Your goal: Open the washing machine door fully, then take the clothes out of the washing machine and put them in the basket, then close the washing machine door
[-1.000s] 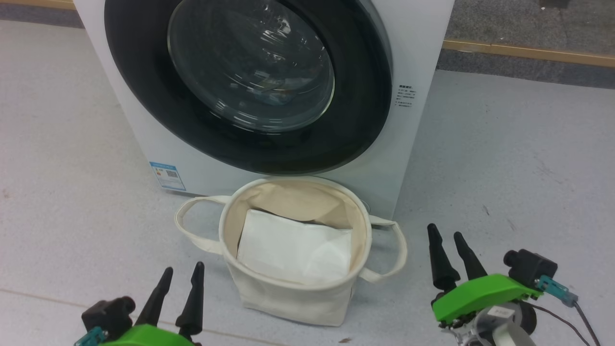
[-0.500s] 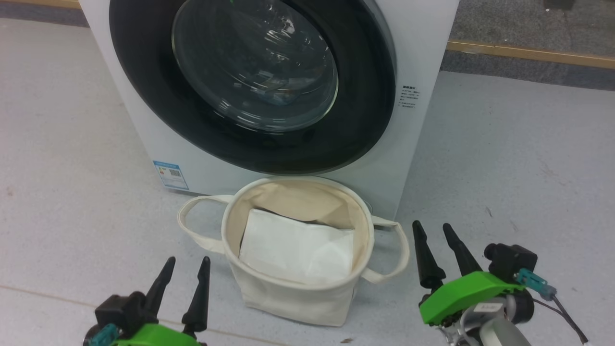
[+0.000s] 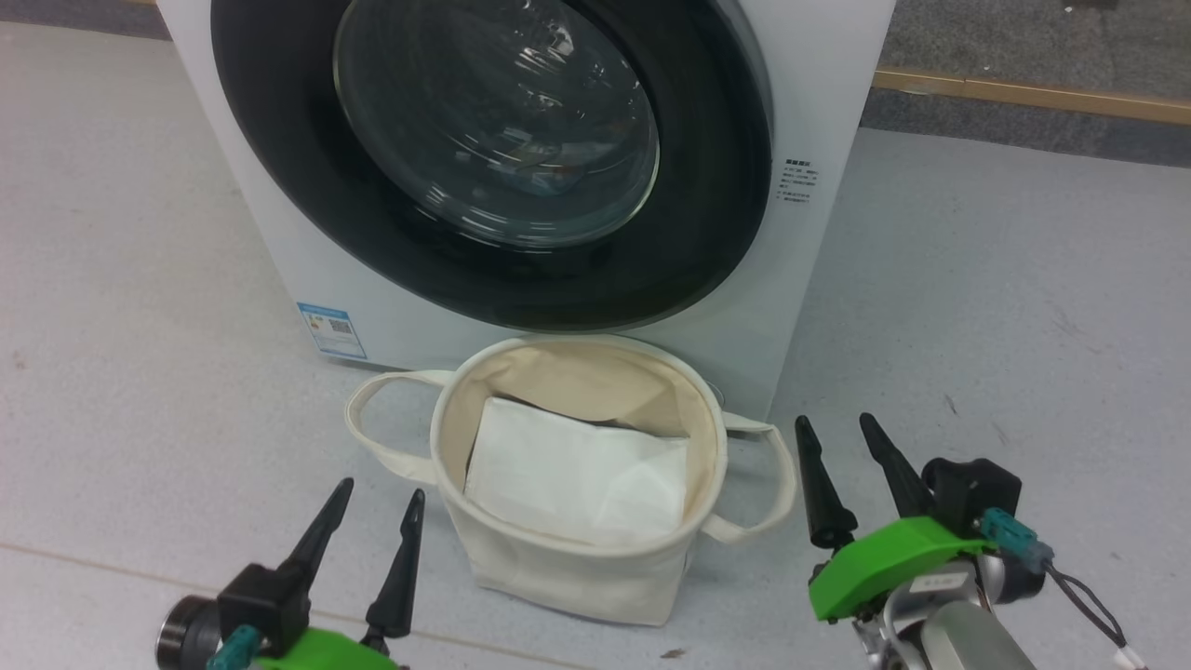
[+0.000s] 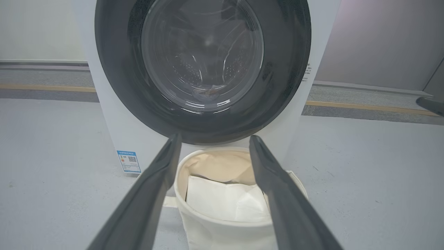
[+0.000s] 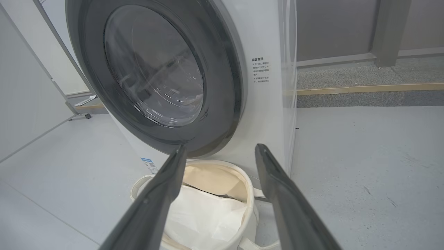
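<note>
The washing machine (image 3: 837, 84) carries a small blue label (image 3: 332, 329) with a QR code at its lower front corner. A few lines of tiny print (image 3: 798, 180) sit right of the door, too small to read. The washing machine door (image 3: 726, 214) is shut, its black ring flush on the white front. Through the glass a scrap of pale blue, the clothes (image 3: 542, 179), lies low in the drum. The basket (image 3: 558, 582) stands on the grey floor (image 3: 1005, 279) just before the machine, under the door, with a white folded sheet (image 3: 577, 479) inside. The left gripper (image 3: 381, 488) and right gripper (image 3: 833, 420) hover either side of it, fingers spread wide, holding nothing
</note>
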You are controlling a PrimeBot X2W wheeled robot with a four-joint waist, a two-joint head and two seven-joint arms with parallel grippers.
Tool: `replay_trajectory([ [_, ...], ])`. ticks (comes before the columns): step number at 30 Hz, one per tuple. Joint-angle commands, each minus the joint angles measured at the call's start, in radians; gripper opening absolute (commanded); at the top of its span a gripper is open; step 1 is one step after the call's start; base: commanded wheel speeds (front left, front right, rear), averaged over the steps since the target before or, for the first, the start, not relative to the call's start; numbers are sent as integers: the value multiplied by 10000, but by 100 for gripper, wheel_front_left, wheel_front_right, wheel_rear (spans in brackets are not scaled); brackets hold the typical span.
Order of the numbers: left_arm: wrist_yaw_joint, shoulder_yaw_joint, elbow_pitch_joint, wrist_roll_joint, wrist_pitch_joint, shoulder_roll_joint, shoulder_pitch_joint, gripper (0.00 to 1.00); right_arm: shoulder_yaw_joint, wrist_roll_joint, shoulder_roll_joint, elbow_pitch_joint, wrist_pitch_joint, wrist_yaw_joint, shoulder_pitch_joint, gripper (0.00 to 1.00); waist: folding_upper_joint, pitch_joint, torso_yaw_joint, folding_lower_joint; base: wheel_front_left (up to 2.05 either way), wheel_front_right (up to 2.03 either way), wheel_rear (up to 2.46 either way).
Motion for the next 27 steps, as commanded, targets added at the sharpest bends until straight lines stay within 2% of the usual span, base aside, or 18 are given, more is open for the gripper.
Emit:
replay_trajectory([
  [1,123,246,-362,359,-177,299,-542,100,281,-340,-50,-300,-171,31,-484,100,0,2,6,0,0,0,0],
  [9,257,112,-414,1228,-383,432,-622,100,392,-1041,-57,-229,-268,33,-560,100,0,-7,33,0,0,0,0],
  [27,241,329,-204,1074,-383,375,-598,100,-30,-1132,-57,106,-128,33,-584,100,0,-6,57,0,0,0,0],
])
